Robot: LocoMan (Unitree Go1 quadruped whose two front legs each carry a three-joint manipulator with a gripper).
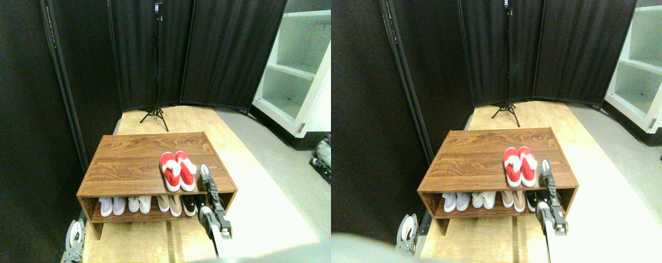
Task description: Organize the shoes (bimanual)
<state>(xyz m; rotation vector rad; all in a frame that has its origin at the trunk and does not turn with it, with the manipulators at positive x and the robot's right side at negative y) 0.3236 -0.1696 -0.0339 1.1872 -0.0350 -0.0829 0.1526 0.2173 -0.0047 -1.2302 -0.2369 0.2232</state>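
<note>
In the stereo pair view, the red shoes (177, 170) sit side by side, touching, on top of the wooden shoe rack (128, 159), toward its right half. My right gripper (204, 171) reaches up just beside the right shoe; I cannot tell whether its fingers are apart or together. My left gripper (74, 236) hangs low by the rack's left corner, its state equally unclear. White, beige and black pairs (150, 204) fill the shelf below. I judge the pair looks aligned; next calls for drawing back without nudging it.

Bright red shoes (177, 171) with white fluffy lining, brown wood-grain rack (128, 159), black pleated screen (199, 49), white, beige and black pairs (144, 204) below.
</note>
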